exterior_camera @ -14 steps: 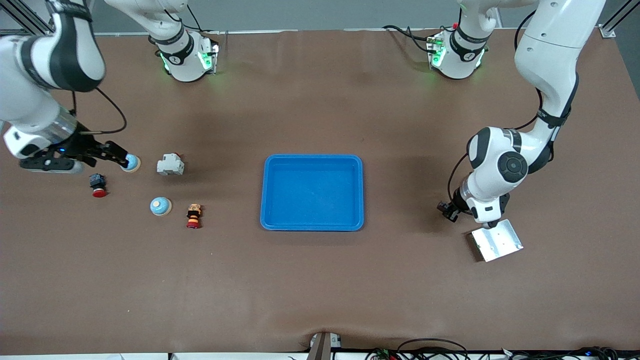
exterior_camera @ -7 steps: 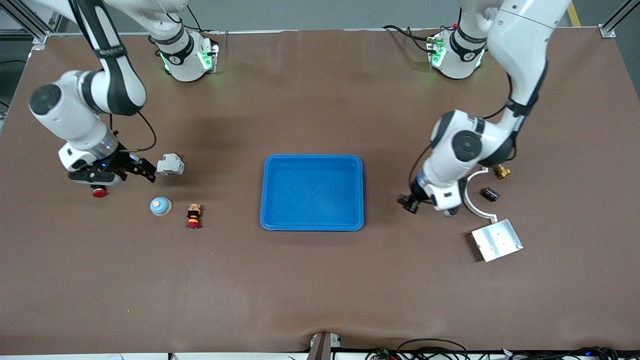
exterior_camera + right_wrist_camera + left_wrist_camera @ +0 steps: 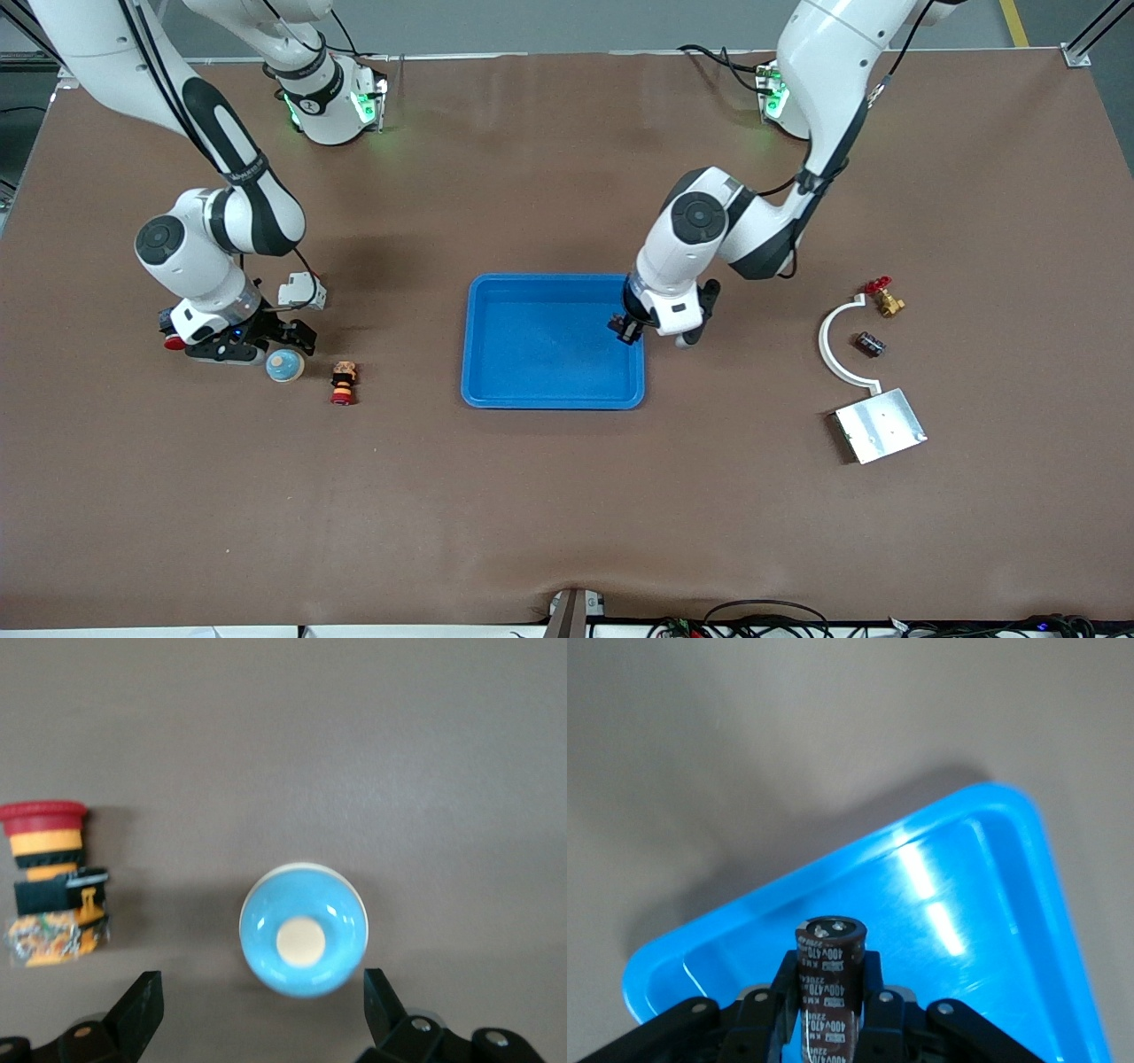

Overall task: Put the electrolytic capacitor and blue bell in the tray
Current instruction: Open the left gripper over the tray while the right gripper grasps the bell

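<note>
The blue tray (image 3: 532, 390) lies mid-table. My left gripper (image 3: 626, 328) is over the tray's edge toward the left arm's end. It is shut on the dark brown electrolytic capacitor (image 3: 830, 979), held upright between the fingers, with the tray (image 3: 983, 904) below it. The blue bell (image 3: 285, 365), with a cream knob on top, sits on the table toward the right arm's end. My right gripper (image 3: 279, 344) is low beside it and open. In the right wrist view the bell (image 3: 304, 928) lies just ahead of the gap of my right gripper (image 3: 261, 997), touching neither finger.
A red-and-yellow push button (image 3: 343, 383) lies beside the bell, and a grey-white block (image 3: 301, 291) and a red button (image 3: 174, 341) are close to the right arm. Toward the left arm's end lie a white curved piece (image 3: 833, 346), a brass valve (image 3: 884, 299), a small dark part (image 3: 869, 344) and a silver plate (image 3: 880, 426).
My left arm has swung from beside the silver plate to over the tray's edge, carrying the capacitor. My right gripper has moved from near the table's end to the blue bell.
</note>
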`<action>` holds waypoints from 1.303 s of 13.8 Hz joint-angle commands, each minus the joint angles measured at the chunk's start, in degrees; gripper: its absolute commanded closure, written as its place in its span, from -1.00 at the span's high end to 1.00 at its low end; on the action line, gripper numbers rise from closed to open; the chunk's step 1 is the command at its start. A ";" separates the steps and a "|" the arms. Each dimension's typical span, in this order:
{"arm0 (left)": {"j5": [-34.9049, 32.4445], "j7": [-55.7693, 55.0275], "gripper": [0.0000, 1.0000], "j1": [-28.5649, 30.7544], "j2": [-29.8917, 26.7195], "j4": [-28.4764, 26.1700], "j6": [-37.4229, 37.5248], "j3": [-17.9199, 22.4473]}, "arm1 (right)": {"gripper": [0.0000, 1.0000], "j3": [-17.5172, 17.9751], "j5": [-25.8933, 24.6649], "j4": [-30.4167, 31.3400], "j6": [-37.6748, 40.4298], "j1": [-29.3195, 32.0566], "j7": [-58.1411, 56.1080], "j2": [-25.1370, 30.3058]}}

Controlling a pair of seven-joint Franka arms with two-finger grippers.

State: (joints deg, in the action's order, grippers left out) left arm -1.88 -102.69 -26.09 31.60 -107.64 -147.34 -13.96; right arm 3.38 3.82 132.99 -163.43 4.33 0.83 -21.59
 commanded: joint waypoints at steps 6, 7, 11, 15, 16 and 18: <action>-0.23 -3.13 1.00 -2.39 2.50 1.91 1.01 0.77 | 1.00 -0.13 -0.13 -7.31 0.66 0.77 -0.31 -6.62; -0.32 -3.04 1.00 -2.04 1.98 1.99 1.01 0.77 | 1.00 -0.13 -0.13 -7.31 0.66 0.77 -0.39 -6.71; -2.15 -2.69 1.00 -0.37 -3.55 3.56 10.53 1.56 | 1.00 -0.30 -0.13 -7.22 1.18 2.08 -3.63 -7.76; -13.83 2.38 1.00 6.29 -7.43 5.34 22.17 2.27 | 1.00 -0.22 -0.13 -7.13 1.36 2.88 -4.62 -7.85; -14.55 6.93 1.00 8.66 -7.52 4.99 23.14 2.36 | 1.00 -0.22 -0.13 -7.13 1.53 2.62 -4.44 -7.76; -14.73 15.29 1.00 14.20 -7.52 4.11 23.24 2.36 | 0.79 -0.22 -0.04 -7.22 1.62 2.18 -4.26 -7.76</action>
State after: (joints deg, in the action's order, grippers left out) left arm -15.39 -93.91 -16.39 24.30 -101.81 -124.26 -11.23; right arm 2.72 3.72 126.51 -162.50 6.45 -2.97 -28.83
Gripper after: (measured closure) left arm 0.000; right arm 0.000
